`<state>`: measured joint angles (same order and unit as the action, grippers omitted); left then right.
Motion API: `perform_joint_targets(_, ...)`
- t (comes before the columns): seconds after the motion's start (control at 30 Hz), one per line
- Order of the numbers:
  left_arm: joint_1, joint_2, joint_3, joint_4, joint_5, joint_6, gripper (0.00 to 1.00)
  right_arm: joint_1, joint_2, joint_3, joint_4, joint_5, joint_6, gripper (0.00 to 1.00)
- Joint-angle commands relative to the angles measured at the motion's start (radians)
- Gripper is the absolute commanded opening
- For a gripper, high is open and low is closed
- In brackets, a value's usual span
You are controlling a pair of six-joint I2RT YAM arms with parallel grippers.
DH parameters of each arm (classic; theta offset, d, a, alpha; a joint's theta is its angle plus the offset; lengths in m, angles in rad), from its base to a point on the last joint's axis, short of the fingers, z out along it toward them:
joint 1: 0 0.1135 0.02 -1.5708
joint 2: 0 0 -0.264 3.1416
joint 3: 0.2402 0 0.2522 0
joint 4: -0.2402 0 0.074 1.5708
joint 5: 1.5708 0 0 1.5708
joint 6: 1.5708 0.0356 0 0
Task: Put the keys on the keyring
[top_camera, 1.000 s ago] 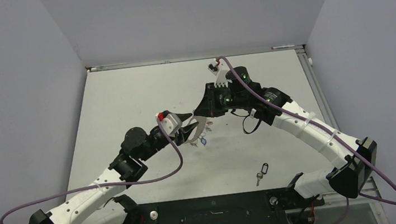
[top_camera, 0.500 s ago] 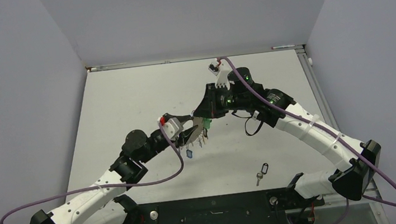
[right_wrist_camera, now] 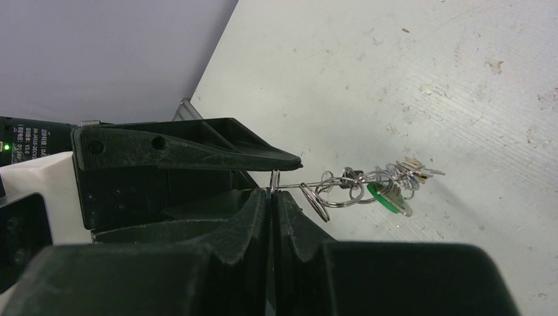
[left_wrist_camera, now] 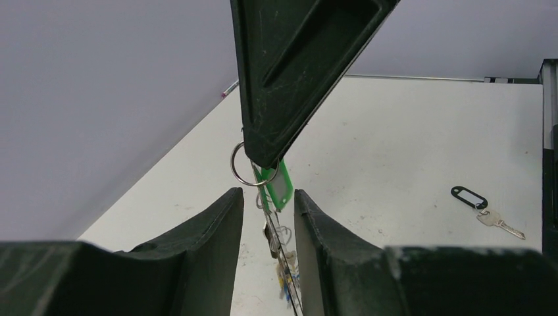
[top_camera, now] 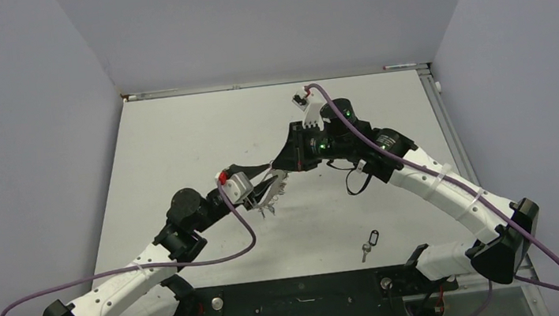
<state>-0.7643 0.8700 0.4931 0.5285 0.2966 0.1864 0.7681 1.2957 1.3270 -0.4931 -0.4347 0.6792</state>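
Now the left tool (left_wrist_camera: pixel 268 197), jaws apart, has backed along the keyring (right_wrist_camera: pixel 296 186); right tool (right_wrist_camera: pixel 271 192) clamps it; one key (left_wrist_camera: pixel 499 224) remains loose.

- You're looking at a robotics lab test cell.
- Plain grey panels (top_camera: pixel 268 16) enclose a scuffed white table (top_camera: pixel 178 130).
- A left arm (top_camera: pixel 116 284) and right arm (top_camera: pixel 439 187), trailing purple cables (top_camera: pixel 193 263), are bolted at its near edge.

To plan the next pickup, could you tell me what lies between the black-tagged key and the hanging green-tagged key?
Nothing: the table between the black-tagged key and the green-tagged key is bare, shown in the left wrist view.
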Motion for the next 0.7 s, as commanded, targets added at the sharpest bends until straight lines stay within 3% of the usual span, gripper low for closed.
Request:
perform_joint_targets(0.0,0.010,-0.006,0.002,0.077,0.026,-0.016,0.29,0.019,-0.051,0.003,0.077,-0.019,0.015,0.05)
perform_joint_targets(0.2,0.011,-0.009,0.002,0.062,0.032,-0.006,0.20,0.026,-0.051,-0.001,0.082,-0.017,0.018,0.05)
perform_joint_targets(0.37,0.010,-0.020,0.001,0.050,0.033,0.006,0.00,0.026,-0.053,-0.004,0.087,-0.016,0.020,0.05)
perform_joint_targets(0.6,0.011,-0.041,-0.007,0.044,0.058,0.015,0.00,0.022,-0.049,-0.007,0.091,-0.014,0.018,0.05)
perform_joint_targets(0.67,0.010,-0.043,-0.007,0.044,0.058,0.008,0.00,0.020,-0.040,0.002,0.082,-0.015,0.009,0.15)
